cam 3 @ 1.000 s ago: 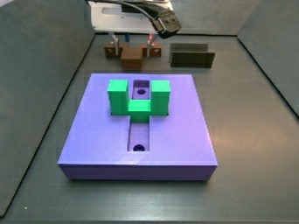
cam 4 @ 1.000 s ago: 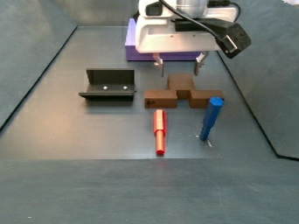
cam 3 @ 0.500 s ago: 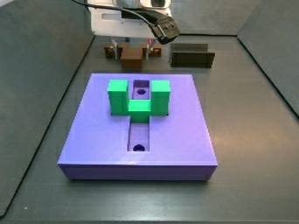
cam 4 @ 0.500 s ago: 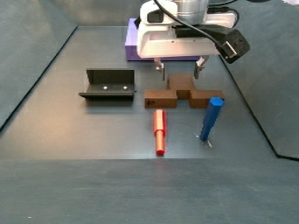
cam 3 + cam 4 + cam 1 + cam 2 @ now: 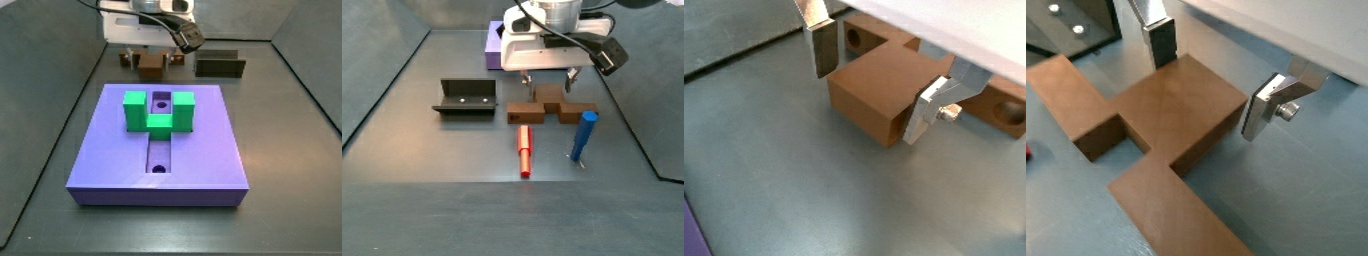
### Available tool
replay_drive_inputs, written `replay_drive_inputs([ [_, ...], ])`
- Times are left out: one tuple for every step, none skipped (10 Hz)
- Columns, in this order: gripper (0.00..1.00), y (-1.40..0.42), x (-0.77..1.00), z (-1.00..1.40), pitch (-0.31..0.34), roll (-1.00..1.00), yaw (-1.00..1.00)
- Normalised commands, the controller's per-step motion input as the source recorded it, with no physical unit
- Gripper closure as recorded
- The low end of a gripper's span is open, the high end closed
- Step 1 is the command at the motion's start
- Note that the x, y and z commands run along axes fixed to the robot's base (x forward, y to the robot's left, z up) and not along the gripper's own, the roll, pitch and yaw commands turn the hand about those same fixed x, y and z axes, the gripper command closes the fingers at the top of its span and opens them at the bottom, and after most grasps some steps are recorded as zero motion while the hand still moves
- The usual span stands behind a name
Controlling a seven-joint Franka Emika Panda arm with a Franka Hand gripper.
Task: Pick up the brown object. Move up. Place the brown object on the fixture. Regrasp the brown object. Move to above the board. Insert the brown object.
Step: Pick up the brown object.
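In both wrist views the gripper (image 5: pixel 878 95) is straddling the stem of the brown object (image 5: pixel 1166 130), plates wide apart, gripping nothing.

In a side view the piece (image 5: pixel 545 106) is lying on the floor to the upper left of a blue peg (image 5: pixel 583 136), the fixture (image 5: pixel 465 98) further toward 9. Closing off-centre risks twisting it.

I am holding my gripper (image 5: pixel 1213 78) low over the brown object (image 5: pixel 1176 112), jaws spread wide. My fingers (image 5: pixel 819 44) are straddling its short stem, one on each side, neither pad touching it.
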Motion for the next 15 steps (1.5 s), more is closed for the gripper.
replay_drive_inputs([
  [0.0, 0.0, -0.02, -0.2, -0.02, 0.0, 0.0],
  [0.0, 0.0, 0.0, -0.09, 0.0, 0.0, 0.0],
  [0.0, 0.0, 0.0, 0.0, 0.0, 0.0, 0.0],
  [1.0, 0.0, 0.0, 0.0, 0.0, 0.0, 0.0],
  [1.0, 0.0, 0.0, 0.0, 0.0, 0.0, 0.0],
  [1.0, 0.0, 0.0, 0.0, 0.0, 0.0, 0.0],
  [1.0, 0.0, 0.0, 0.0, 0.0, 0.0, 0.0],
  [1.0, 0.0, 0.0, 0.0, 0.0, 0.0, 0.0],
  [1.0, 0.0, 0.0, 0.0, 0.0, 0.0, 0.0],
  [1.0, 0.0, 0.0, 0.0, 0.0, 0.0, 0.0],
  [1.0, 0.0, 0.0, 0.0, 0.0, 0.0, 0.0],
  [1.0, 0.0, 0.0, 0.0, 0.0, 0.0, 0.0],
  [1.0, 0.0, 0.0, 0.0, 0.0, 0.0, 0.0],
  [1.0, 0.0, 0.0, 0.0, 0.0, 0.0, 0.0],
  [1.0, 0.0, 0.0, 0.0, 0.0, 0.0, 0.0],
])
